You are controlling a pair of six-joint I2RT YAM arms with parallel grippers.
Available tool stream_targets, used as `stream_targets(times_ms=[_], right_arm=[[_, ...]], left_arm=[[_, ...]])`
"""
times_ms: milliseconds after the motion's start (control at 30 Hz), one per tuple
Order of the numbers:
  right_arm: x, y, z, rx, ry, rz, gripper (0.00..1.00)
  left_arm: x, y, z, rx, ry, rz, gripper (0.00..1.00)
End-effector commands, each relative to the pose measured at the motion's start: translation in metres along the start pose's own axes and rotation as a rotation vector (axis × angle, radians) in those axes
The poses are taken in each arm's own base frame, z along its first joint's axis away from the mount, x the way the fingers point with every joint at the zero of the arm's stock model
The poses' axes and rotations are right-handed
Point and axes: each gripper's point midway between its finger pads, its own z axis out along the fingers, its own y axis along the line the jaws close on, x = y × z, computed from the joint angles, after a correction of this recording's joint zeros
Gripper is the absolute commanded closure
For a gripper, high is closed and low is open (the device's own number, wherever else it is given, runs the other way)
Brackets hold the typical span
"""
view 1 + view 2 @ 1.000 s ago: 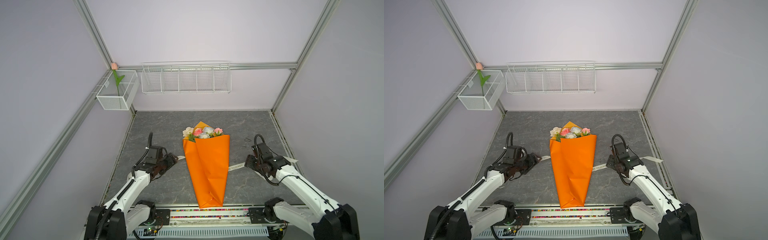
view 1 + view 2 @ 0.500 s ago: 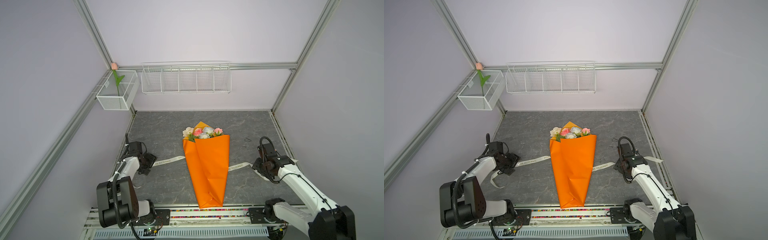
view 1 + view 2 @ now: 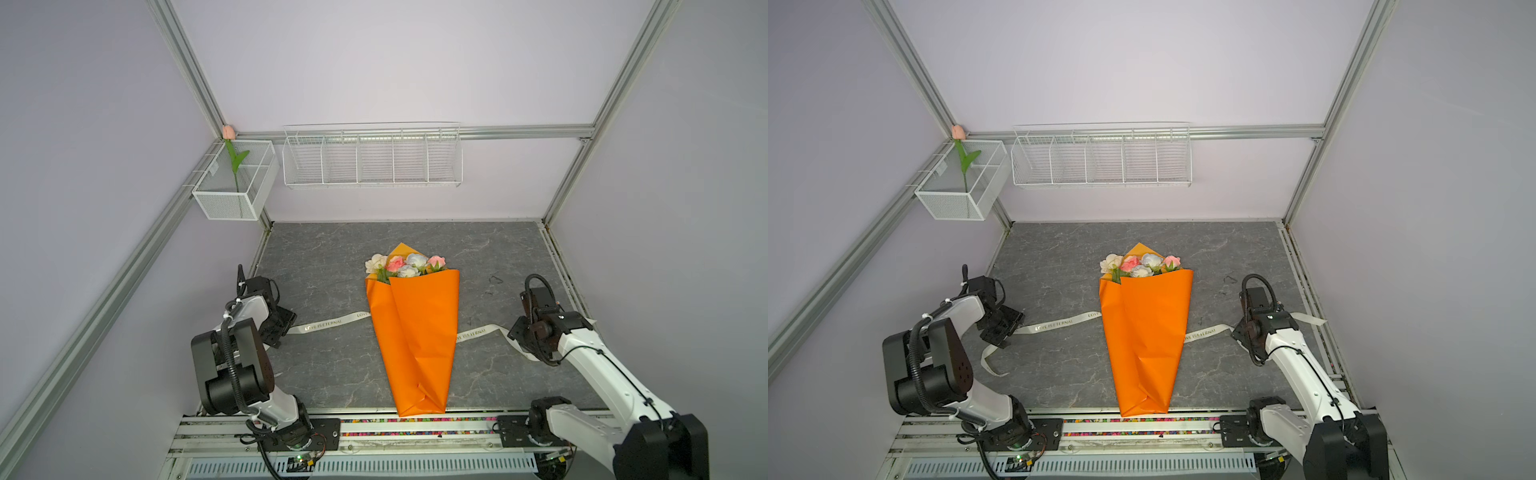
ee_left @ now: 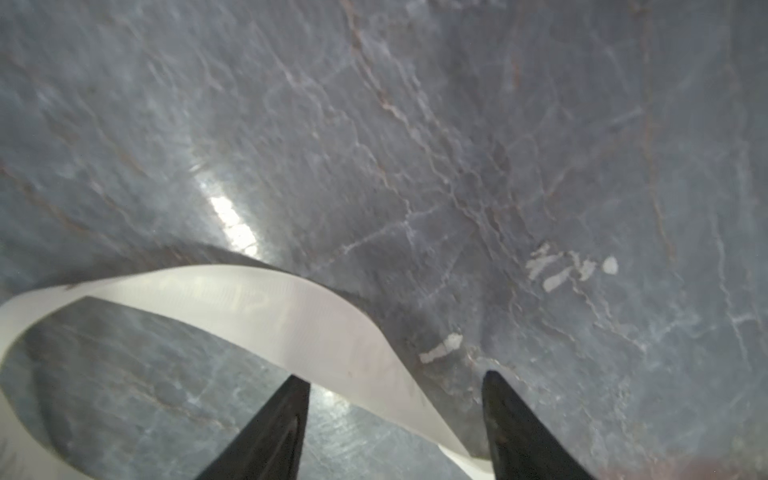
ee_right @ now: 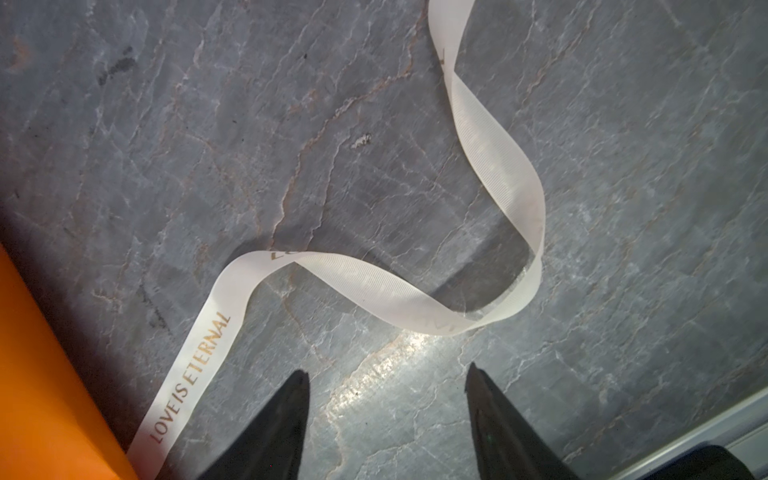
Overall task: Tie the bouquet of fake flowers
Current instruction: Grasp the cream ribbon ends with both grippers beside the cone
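I'm seeing the bouquet [image 3: 413, 328] lying between my grippers. Left of it, the left gripper [image 4: 395, 375] is straddling the ribbon [image 4: 249, 299], jaws spread, unclamped. Right of it, the right gripper [image 5: 386, 369] is hovering spread, empty.

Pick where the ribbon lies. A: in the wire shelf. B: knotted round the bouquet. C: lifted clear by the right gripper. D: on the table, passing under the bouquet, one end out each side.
D: the ribbon comes out from beneath the bouquet on both sides and rests on the table, with none crossing over it.
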Motion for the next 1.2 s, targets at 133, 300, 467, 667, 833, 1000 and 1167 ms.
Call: stream_targets(times_ms=[133,300,467,667,833,1000,1167], right_arm=[[0.014,-0.004,0.024,-0.043,0.153,0.235,0.35],[0.003,-0.023,0.036,-0.051,0.128,0.384,0.20],[-0.036,-0.043,0.038,0.030,0.068,0.286,0.20],[-0.077,-0.046,0.050,0.082,0.058,0.106,0.22],[-0.086,-0.044,0.071,0.117,0.121,0.025,0.30],[-0.094,-0.040,0.089,0.125,0.150,-0.020,0.35],[-0.093,-0.032,0.101,0.084,0.167,-0.041,0.51]], left_arm=[[-0.001,0.001,0.006,0.007,-0.006,0.016,0.76],[-0.001,-0.011,-0.005,0.062,0.009,0.065,1.00],[-0.002,-0.035,-0.047,0.210,-0.031,0.123,1.00],[0.005,-0.062,-0.104,0.402,-0.079,0.222,1.00],[0.004,-0.063,-0.144,0.434,-0.159,0.277,1.00],[0.009,-0.069,-0.174,0.485,-0.189,0.361,1.00],[0.019,-0.049,-0.165,0.404,-0.173,0.405,1.00]])
